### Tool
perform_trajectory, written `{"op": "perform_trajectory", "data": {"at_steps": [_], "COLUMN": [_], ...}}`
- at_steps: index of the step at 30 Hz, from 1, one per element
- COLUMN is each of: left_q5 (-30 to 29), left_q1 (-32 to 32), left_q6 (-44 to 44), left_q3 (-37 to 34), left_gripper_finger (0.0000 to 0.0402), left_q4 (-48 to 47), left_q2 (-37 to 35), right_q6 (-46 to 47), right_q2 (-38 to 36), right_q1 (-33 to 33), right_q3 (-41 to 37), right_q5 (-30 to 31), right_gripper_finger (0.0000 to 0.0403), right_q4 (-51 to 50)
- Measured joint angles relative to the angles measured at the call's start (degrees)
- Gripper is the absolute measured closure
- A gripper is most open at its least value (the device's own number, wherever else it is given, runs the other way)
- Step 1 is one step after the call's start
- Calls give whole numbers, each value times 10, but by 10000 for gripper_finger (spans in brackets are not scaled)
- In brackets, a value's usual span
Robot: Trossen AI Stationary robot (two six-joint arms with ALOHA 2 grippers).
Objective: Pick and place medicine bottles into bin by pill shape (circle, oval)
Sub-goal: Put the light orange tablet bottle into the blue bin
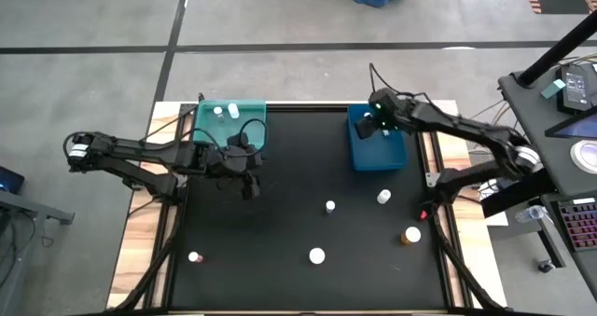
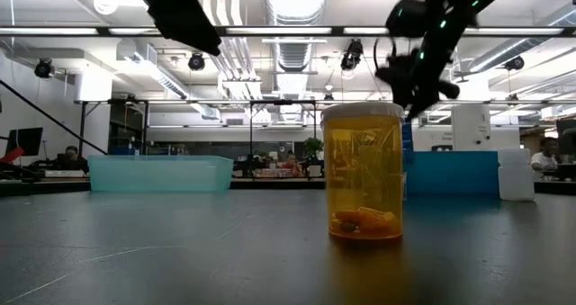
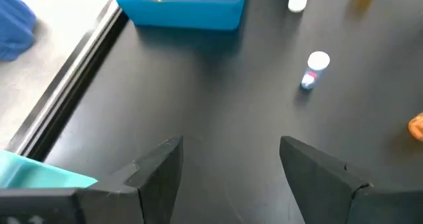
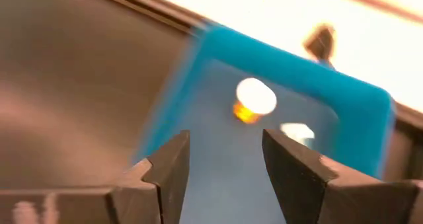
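- Blue bin (image 1: 378, 150) is sitting at the far right of the black table (image 1: 280, 213); I am seeing the right gripper (image 1: 371, 122) hanging over its far end, arm reaching in from the right.
- Right wrist view: the right gripper's fingers (image 4: 173, 164) are standing apart with nothing between them; below them, inside the blue bin, an amber bottle with a white cap (image 4: 252, 102) is lying beside a second white object (image 4: 297, 131) that is too blurred for me to name.
- Teal bin (image 1: 231, 120) is sitting at the far left; two white-capped bottles (image 1: 226, 110) are lying in it.
- Left gripper (image 1: 244, 174) is hovering just in front of the teal bin; its fingers (image 3: 158, 174) are spread wide over bare table, holding nothing.
- Loose bottles are lying on the table: one small white-capped bottle (image 1: 330, 206) near the centre, one white (image 1: 383, 197) in front of the blue bin, one amber (image 1: 411, 234) at the right edge, one white cap (image 1: 317, 255) near the front, one (image 1: 195, 257) at the front left.
- Low view: an amber bottle (image 2: 362, 172) is standing upright close to the lens, pills showing at its bottom.
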Motion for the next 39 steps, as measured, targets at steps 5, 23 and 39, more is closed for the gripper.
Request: {"op": "perform_trajectory", "data": {"at_steps": [5,23,39], "left_q5": [0,1,234], "left_q1": [0,1,-2], "left_q6": [0,-13,-392], "left_q3": [0,5,72], "left_gripper_finger": [166,166,166], "left_q4": [32,60,-42], "left_q2": [14,72,71], "right_q6": [-45,-169,-220], "right_q2": [-93,-212,-201], "right_q1": [70,136,136], "right_q3": [-60,-175,-171], "right_q5": [0,-5,-7], "right_gripper_finger": [225,247,275], "right_q4": [137,360,389]}}
